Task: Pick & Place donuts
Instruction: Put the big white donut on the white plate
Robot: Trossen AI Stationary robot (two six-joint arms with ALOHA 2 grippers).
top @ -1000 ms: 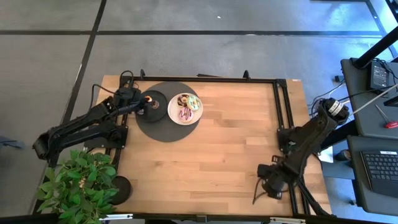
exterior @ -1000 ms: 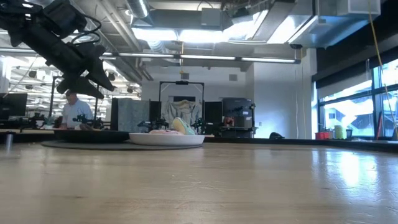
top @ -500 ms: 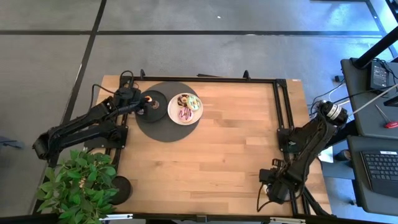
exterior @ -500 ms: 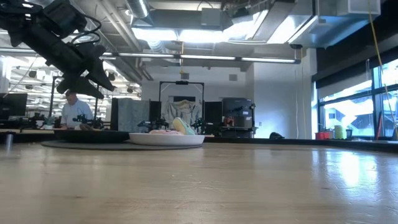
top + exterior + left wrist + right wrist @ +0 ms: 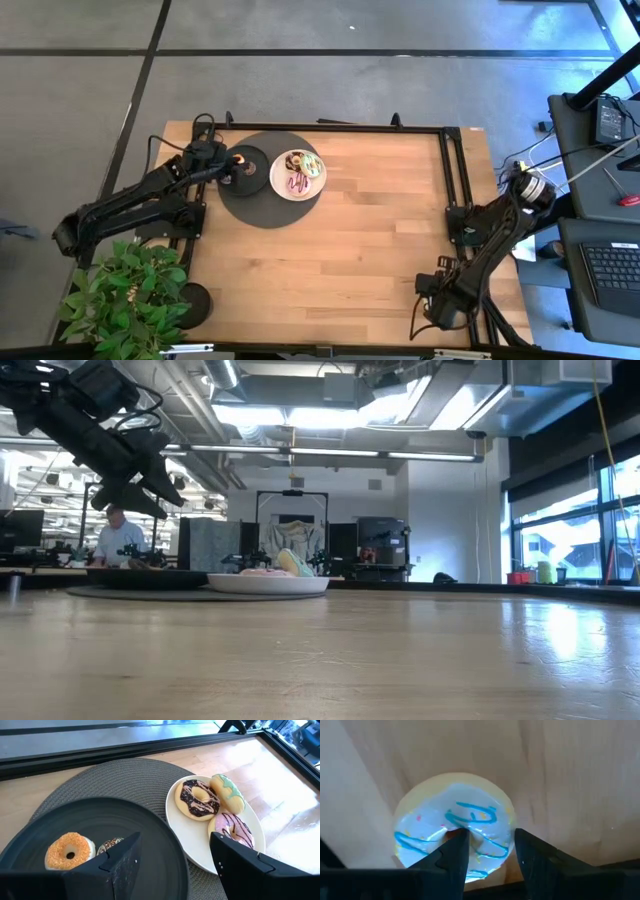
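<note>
Over at the far left corner of the light wooden counter (image 5: 350, 230), the left end effector (image 5: 172, 865) hangs with its two dark fingers spread wide and nothing between them, poised above a glossy black round plate (image 5: 150, 832) that sits on a larger dark woven round mat (image 5: 125, 775). On that black plate lie an orange-iced toy donut (image 5: 70, 851) and, touching its side, a small chocolate-brown donut with sprinkles (image 5: 111, 845). Just beside the black plate, also on the mat, stands a round white plate (image 5: 187, 840) carrying three more rings: a chocolate-iced donut with pink drizzle (image 5: 198, 799), a cream-yellow donut with green icing (image 5: 227, 793) leaning against it on edge, and a pink-iced donut with dark stripes (image 5: 234, 829) near the plate's rim. From table height the white plate shows as a low shallow dish with the pink and yellow-green rings peeking above its edge, and a person sits at a desk far back in the room. The right arm is folded down at the near right corner of the counter, well apart from the plates. Its end effector (image 5: 490, 857) has one finger (image 5: 451, 854) pushed into the centre hole of a cream-yellow donut with white icing and blue squiggles (image 5: 455, 832), the other finger across the ring's rim, not yet gripping that donut over bare wood.
</note>
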